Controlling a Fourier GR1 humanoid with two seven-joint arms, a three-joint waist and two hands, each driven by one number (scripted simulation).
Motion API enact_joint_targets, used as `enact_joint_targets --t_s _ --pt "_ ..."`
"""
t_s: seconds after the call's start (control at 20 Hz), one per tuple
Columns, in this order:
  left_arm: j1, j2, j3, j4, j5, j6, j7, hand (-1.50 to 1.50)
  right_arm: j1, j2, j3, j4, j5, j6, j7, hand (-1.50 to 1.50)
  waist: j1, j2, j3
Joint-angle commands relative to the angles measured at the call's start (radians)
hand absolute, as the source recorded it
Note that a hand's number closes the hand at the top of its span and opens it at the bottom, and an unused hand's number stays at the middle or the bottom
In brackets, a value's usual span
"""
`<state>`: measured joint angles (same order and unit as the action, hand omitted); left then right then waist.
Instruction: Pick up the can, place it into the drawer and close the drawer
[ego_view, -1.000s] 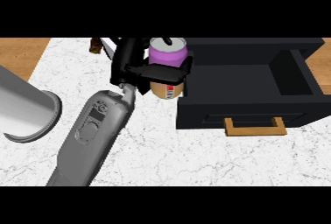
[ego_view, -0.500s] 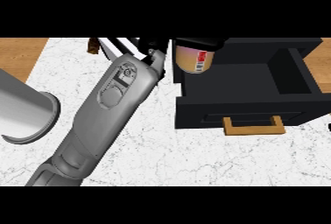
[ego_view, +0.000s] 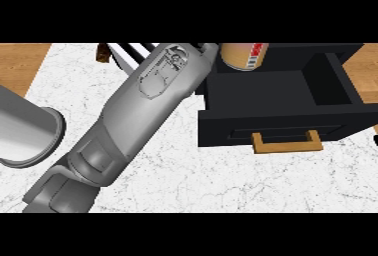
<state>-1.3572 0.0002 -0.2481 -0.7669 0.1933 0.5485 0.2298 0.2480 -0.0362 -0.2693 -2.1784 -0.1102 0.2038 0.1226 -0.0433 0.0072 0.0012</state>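
Head view, from left to right, with the open drawer as the landmark: far left of the drawer, at the view's left edge, a thick grey cylinder with a flared base stood on the white marble counter. Up at the counter's far edge, left of the drawer, stood a small brown piece beside a black-and-white striped object that I could not identify. The left forearm ran slantwise from the lower left up toward the drawer's rear left corner, its wrist end at the upper edge of the scene. Its hand lay beyond that edge, so I could not tell whether it gripped anything. Just beside that wrist, the can, tan with a red and white label, showed over the drawer's rear left corner, upright, its upper end cut off, and I could not tell whether it touched the drawer's floor. The drawer was black, pulled well out toward the robot, its inside dark. A wooden handle sat on its front panel.
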Motion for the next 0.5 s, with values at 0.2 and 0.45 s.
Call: enact_joint_targets --t_s 0.2,0.45 --pt "-0.083 0.0 -0.076 0.16 0.118 0.023 -0.084 1.5 -0.026 0.007 0.015 0.018 0.022 -0.008 0.008 -1.5 -0.007 0.002 0.0" --pt "-0.144 0.0 -0.11 0.229 0.174 0.015 -0.075 1.5 -0.11 -0.015 -0.007 0.023 0.007 -0.042 0.056 -1.5 -0.013 0.005 0.0"
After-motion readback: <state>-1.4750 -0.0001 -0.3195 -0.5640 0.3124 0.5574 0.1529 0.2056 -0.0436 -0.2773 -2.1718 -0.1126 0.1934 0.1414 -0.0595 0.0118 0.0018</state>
